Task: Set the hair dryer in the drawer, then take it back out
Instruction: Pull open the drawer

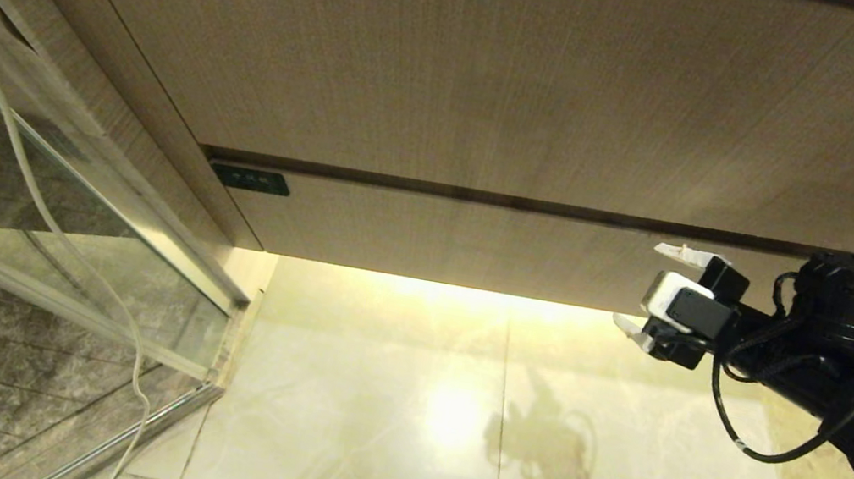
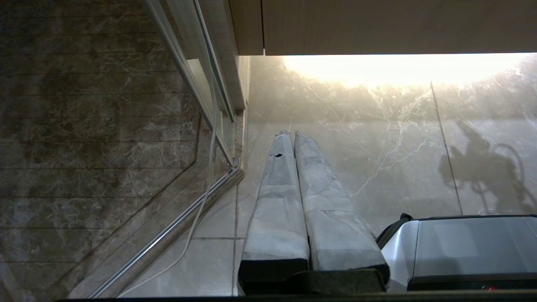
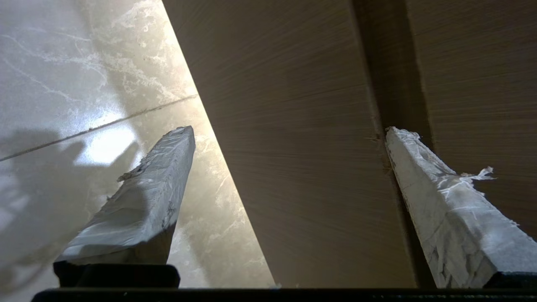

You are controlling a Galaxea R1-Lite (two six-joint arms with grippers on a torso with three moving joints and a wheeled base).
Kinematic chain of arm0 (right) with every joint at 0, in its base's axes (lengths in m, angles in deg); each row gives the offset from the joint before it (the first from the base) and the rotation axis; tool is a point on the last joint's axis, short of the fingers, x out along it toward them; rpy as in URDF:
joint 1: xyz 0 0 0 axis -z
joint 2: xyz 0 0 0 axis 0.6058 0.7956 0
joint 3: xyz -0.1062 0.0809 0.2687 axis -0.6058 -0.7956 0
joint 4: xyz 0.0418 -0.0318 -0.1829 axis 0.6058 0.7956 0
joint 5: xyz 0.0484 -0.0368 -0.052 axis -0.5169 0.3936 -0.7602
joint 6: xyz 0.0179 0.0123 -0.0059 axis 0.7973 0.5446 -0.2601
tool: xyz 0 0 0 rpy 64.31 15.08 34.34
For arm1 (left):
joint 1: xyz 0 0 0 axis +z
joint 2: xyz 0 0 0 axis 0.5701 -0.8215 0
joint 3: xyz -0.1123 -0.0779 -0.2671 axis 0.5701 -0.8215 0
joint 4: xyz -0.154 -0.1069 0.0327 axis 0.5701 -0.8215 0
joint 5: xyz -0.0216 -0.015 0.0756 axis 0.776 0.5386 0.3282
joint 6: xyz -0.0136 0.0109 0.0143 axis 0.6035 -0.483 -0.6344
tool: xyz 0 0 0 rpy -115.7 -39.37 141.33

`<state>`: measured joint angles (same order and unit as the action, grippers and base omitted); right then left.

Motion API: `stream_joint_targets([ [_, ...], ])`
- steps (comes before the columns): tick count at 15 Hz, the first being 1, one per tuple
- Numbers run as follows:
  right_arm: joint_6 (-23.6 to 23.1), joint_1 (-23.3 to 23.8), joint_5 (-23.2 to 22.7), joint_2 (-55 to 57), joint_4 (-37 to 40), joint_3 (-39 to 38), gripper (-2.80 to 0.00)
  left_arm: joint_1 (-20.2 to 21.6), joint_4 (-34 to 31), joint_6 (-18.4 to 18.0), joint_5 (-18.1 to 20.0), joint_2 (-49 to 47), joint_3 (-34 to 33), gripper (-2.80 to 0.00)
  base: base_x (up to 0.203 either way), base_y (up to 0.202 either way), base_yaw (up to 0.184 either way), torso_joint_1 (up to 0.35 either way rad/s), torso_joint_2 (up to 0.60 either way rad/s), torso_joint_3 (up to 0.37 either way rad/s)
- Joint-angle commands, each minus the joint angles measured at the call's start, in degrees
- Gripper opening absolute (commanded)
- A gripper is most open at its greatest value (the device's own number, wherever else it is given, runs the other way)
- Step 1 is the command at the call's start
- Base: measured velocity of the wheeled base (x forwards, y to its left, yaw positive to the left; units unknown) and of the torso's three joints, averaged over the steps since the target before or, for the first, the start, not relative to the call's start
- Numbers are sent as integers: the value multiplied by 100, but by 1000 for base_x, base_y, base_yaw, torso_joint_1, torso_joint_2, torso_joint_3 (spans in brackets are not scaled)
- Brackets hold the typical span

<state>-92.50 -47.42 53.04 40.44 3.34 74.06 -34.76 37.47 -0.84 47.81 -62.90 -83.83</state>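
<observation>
R arm point(image 1: 843, 374) comes in from the right edge of the head view, roughly level, wrist pointing left toward the cabinet front. R gripper point(image 1: 655, 288) has its fingers spread wide w/ nothing between them; one white-taped finger point(image 1: 686, 253) sits up near the dark gap, the other lower, by the cabinet's bottom edge. The wrist view shows the same: one finger point(image 3: 444, 201) over the dark gap point(image 3: 390, 84) between the two wood panels, the other point(image 3: 142, 197) out over the floor point(image 3: 63, 63). Can't tell if either tip touches the wood.

Drawer point(image 1: 478, 243) is the shallow lower wood-grain front, shut flush under the taller panel point(image 1: 505, 72). Hair dryer not visible in any view.

L gripper point(image 2: 293, 138) hangs low over the marble floor, near the glass shower door rail point(image 2: 176, 226), fingers pressed together, holding nothing. Robot base point(image 2: 461, 243) just beside it. A white cord point(image 1: 21, 150) runs down the glass at left.
</observation>
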Motion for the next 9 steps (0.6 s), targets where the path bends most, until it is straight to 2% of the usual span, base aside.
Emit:
stream_joint_targets([
  [1,-45,37,-35,198,-30,67,0,0,1,0,0,0,-9,-280,0,0,0,0,0,0],
  [9,-54,152,-44,329,-56,339,0,0,1,0,0,0,0,-280,0,0,0,0,0,0],
])
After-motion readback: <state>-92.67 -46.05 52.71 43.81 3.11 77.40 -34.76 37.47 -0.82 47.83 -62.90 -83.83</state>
